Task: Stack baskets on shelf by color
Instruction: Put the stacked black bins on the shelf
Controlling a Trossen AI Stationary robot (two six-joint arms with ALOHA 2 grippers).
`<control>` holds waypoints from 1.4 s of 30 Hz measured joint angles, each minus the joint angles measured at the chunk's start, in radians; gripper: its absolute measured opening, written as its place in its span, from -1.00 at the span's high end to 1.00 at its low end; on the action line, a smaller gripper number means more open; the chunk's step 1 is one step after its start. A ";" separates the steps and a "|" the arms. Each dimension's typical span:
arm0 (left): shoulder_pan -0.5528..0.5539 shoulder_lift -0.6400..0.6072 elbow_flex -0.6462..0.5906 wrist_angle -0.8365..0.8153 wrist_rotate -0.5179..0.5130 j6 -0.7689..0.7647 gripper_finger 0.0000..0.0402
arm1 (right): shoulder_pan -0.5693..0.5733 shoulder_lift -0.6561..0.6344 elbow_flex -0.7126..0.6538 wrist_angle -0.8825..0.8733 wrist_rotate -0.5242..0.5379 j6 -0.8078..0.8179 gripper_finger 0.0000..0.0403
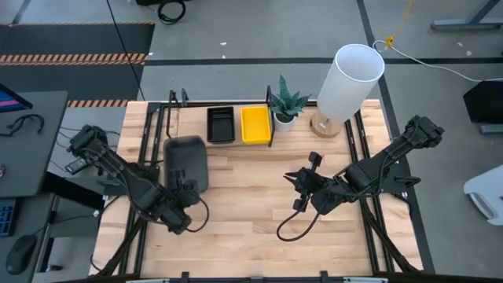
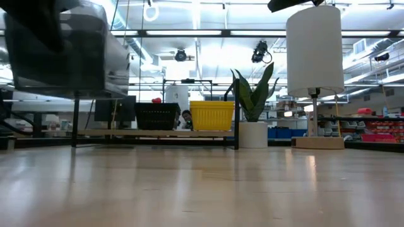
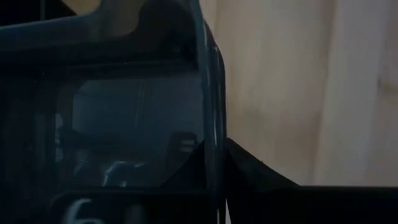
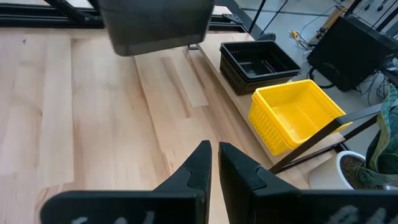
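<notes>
Your left gripper [image 1: 182, 187] grasps the dark grey basket [image 1: 186, 160], lifted above the table, just short of the shelf [image 1: 169, 130]. Your right gripper [image 4: 212, 155] waits aside, fingers closed on nothing.

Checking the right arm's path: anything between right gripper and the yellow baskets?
Only bare tabletop between the right gripper and the yellow baskets, per right wrist view.
</notes>
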 joint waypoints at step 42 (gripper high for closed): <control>0.647 -0.168 -0.225 0.245 0.068 0.745 0.89 | 0.000 0.000 0.000 0.016 -0.017 -0.031 0.82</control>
